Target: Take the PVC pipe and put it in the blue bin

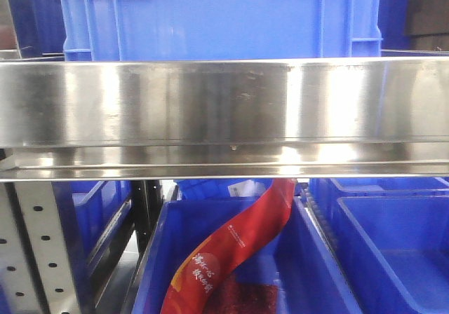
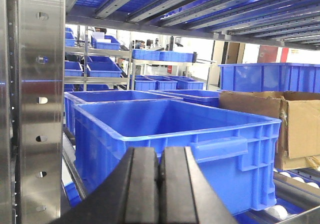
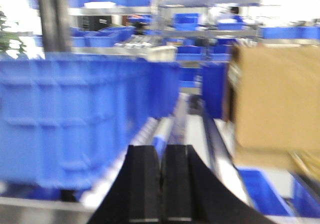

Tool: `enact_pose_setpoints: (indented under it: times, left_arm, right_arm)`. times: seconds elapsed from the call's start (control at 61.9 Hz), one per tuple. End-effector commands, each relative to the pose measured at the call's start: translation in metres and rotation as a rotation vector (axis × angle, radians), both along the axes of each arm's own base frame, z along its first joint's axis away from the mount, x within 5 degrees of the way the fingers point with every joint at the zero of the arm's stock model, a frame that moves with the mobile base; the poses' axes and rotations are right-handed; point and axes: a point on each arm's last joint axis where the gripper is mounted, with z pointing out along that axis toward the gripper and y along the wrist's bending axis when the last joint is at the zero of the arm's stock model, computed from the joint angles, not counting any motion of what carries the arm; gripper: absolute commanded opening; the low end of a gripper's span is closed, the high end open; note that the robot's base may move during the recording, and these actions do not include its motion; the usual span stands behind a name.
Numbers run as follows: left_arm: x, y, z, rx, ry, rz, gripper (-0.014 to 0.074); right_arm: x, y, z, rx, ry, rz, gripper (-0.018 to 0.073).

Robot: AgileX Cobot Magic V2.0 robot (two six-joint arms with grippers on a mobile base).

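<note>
No PVC pipe shows in any view. My left gripper (image 2: 159, 151) is shut and empty, in front of a large blue bin (image 2: 210, 134) on the shelf rollers. My right gripper (image 3: 161, 149) is shut and empty; its view is blurred, with a blue bin (image 3: 75, 119) at its left and a cardboard box (image 3: 275, 99) at its right. In the front view a blue bin (image 1: 217, 16) stands on the shelf above a steel beam (image 1: 224, 104), and neither gripper shows there.
A steel upright with holes (image 2: 37, 104) stands at the left. A cardboard box (image 2: 295, 129) sits right of the bin. Below the beam, a red packet (image 1: 231, 251) lies in a lower blue bin (image 1: 319, 272), with another bin (image 1: 400, 251) at the right.
</note>
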Motion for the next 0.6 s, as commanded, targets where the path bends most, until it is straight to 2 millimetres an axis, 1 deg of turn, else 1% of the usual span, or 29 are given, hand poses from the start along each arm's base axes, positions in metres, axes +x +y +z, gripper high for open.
enact_pose_setpoints:
  times: [0.0, 0.113, 0.161, 0.226, 0.291, 0.581]
  left_arm:
    - [-0.002, 0.001, 0.002, -0.009, -0.03, -0.003, -0.0111]
    - [-0.002, 0.001, 0.002, -0.009, -0.03, -0.003, -0.0111]
    - [-0.002, 0.001, 0.002, -0.009, -0.03, -0.003, -0.0111]
    - [-0.002, 0.001, 0.002, -0.009, -0.03, -0.003, -0.0111]
    - [-0.002, 0.001, 0.002, -0.009, -0.03, -0.003, -0.0111]
    - [-0.002, 0.001, 0.002, -0.009, -0.03, -0.003, -0.0111]
  right_arm:
    - [-0.003, -0.003, -0.015, -0.001, -0.02, -0.04, -0.0169]
    - [-0.007, -0.004, -0.033, 0.001, -0.036, -0.055, -0.0169]
    - [-0.005, -0.004, -0.041, -0.002, -0.013, -0.055, -0.0169]
    - [-0.004, -0.004, -0.048, 0.002, -0.026, -0.056, -0.0169]
    - [-0.004, -0.004, -0.044, 0.007, -0.073, -0.057, -0.0169]
    - [-0.004, -0.004, -0.047, 0.006, -0.04, -0.057, -0.0169]
